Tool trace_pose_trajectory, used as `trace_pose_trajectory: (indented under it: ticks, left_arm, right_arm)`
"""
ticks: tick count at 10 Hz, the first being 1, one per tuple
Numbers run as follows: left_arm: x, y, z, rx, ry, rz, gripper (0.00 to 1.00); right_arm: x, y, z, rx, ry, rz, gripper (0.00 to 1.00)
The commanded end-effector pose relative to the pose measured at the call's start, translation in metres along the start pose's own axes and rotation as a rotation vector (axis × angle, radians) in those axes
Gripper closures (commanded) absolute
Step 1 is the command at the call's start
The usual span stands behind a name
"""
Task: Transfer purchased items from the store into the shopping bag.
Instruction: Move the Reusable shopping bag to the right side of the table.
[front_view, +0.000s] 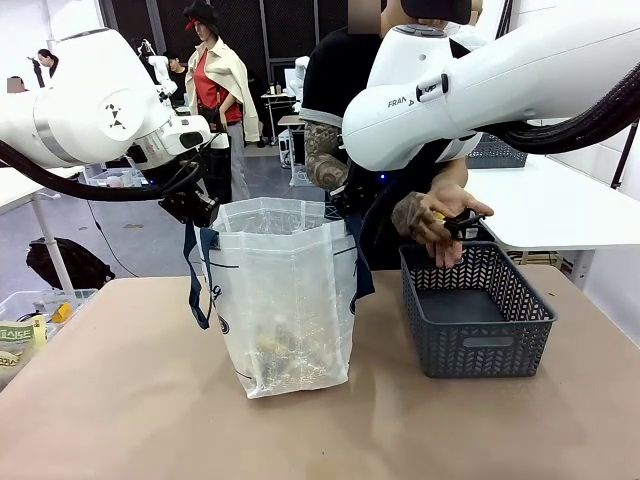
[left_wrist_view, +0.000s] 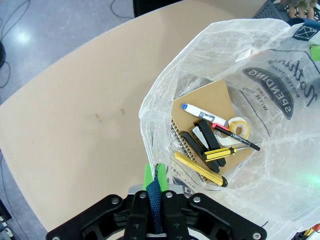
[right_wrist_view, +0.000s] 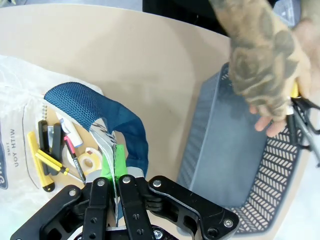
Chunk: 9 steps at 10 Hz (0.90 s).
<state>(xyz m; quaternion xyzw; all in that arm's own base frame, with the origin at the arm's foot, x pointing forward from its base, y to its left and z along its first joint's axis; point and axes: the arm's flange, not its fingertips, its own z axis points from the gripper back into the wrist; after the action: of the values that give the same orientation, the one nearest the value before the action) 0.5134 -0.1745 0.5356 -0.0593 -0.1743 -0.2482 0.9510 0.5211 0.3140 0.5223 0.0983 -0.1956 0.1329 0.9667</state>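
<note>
Left tool (left_wrist_view: 154, 180) and right tool (right_wrist_view: 114, 165) clamp the shopping bag (front_view: 285, 300) open; they should probably hold steady while the person's hand (front_view: 430, 215) is over the grey basket.

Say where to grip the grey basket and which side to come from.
Take the basket by its near wall, at the handle cut-out, coming down on the robot's side. The wall there stands upright and thin, so one finger likely fits inside, one outside. The person's hand hovers over the far rim, so avoid that side.
</note>
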Motion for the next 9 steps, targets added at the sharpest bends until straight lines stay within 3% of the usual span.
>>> trace_pose_trajectory:
  ticks: [1,9]
  left_arm:
    - [-0.002,0.0004,0.0021,-0.001,0.005,0.015,1.0]
    - [-0.002,0.0004,0.0021,-0.001,0.005,0.015,1.0]
  right_arm:
    - [-0.0032,-0.0023,-0.0006,0.009,0.003,-0.011,1.0]
    - [-0.0032,-0.0023,-0.0006,0.009,0.003,-0.011,1.0]
